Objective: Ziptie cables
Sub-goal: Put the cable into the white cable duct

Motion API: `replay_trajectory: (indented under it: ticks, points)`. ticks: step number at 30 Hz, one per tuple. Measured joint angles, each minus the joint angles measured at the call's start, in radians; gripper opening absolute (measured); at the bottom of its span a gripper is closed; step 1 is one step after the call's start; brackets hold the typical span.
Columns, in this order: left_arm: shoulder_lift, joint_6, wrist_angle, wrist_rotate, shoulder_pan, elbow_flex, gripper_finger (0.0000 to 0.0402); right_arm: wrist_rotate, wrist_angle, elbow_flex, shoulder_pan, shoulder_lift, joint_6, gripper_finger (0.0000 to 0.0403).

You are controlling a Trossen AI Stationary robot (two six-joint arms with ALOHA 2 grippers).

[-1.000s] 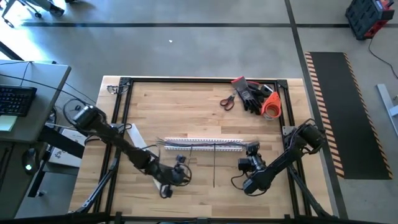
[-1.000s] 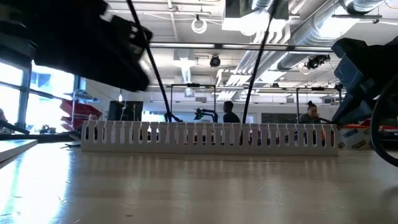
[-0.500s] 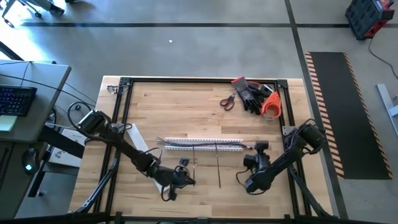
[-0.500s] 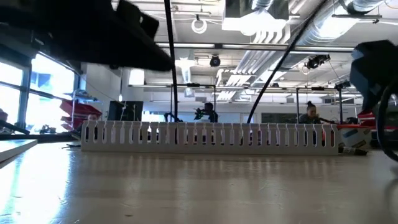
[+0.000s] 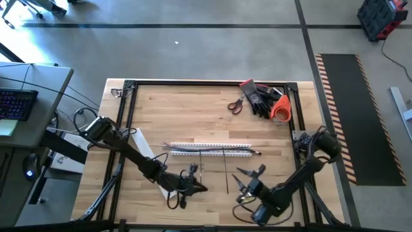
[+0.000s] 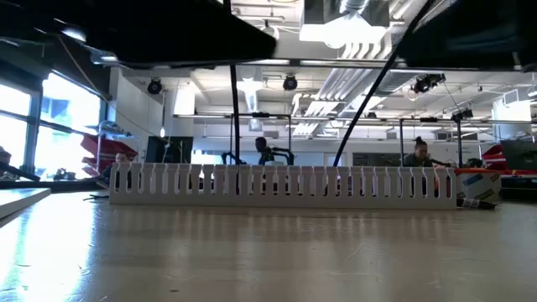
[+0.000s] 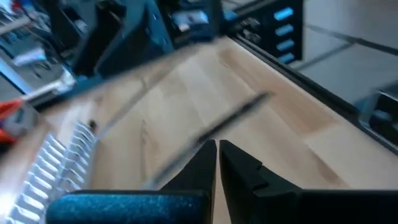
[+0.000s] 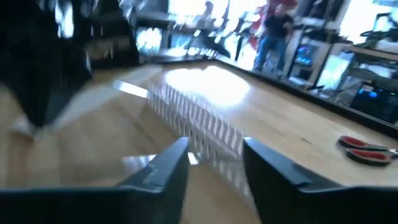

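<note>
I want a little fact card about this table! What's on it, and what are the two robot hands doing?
table: wooden top with a black frame
white slotted channel: lies across the middle
cables: thin wires lying along the channel
far right corner: scissors with red handles, dark gloves, an orange thing
left gripper: near the front edge, jaws shut, a thin dark strip runs past its tips
right gripper: near the front edge, jaws apart, holding nothing
background: people in the room behind the table
</note>
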Motion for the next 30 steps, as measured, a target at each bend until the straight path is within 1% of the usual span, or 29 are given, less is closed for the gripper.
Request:
replay_trajectory:
  ticks: [3,4,6,7,11,14,16,17,19,20,21,23,25,28,30]
  points:
    - [0.033,0.039,0.085,-0.015,0.022,0.0,0.0003,0.028,0.194,-0.006,-0.056,0.031,-0.115,0.0072]
    - [0.034,0.05,0.092,-0.037,0.024,0.0,0.0003,0.027,0.24,-0.006,-0.077,0.044,-0.139,0.0052]
    - [0.023,0.072,0.085,-0.102,0.006,0.0,0.0003,0.026,0.318,-0.007,-0.12,0.072,-0.173,0.0018]
    - [0.01,0.088,0.07,-0.153,-0.012,0.0,0.0003,0.027,0.35,-0.007,-0.14,0.084,-0.176,0.0009]
    - [-0.071,0.119,-0.025,-0.332,-0.094,0.0,0.0003,0.024,0.429,-0.007,-0.224,0.132,-0.144,0.0013]
    - [-0.137,0.102,-0.126,-0.429,-0.157,0.0,0.0003,-0.027,0.521,-0.007,-0.292,0.17,-0.129,0.001]
    - [-0.18,0.08,-0.184,-0.491,-0.195,0.0,0.0003,-0.078,0.624,-0.007,-0.334,0.202,-0.183,0.0003]
    - [-0.2,0.062,-0.213,-0.513,-0.213,0.0,0.0003,-0.109,0.696,-0.007,-0.354,0.22,-0.24,0.0002]
    - [-0.235,0.023,-0.283,-0.538,-0.246,0.0,0.0003,-0.17,0.861,0.0,-0.388,0.255,-0.405,0.0001]
    - [-0.251,0.001,-0.317,-0.539,-0.26,0.0,0.0003,-0.213,0.958,0.005,-0.405,0.269,-0.503,0.0001]
    - [-0.267,-0.021,-0.349,-0.54,-0.275,0.0,0.0003,-0.276,1.052,0.014,-0.419,0.283,-0.605,0.0]
    - [-0.292,-0.07,-0.393,-0.55,-0.302,0.0,0.0003,-0.361,1.185,0.03,-0.443,0.306,-0.782,0.0]
    - [-0.308,-0.12,-0.437,-0.56,-0.328,0.0,0.0003,-0.401,1.237,0.052,-0.463,0.315,-0.889,0.0]
    - [-0.326,-0.205,-0.503,-0.568,-0.357,0.0,0.0003,-0.416,1.245,0.083,-0.487,0.315,-0.973,0.0]
    - [-0.34,-0.313,-0.581,-0.618,-0.373,0.0,0.0003,-0.419,1.233,0.097,-0.493,0.315,-1.015,0.0]
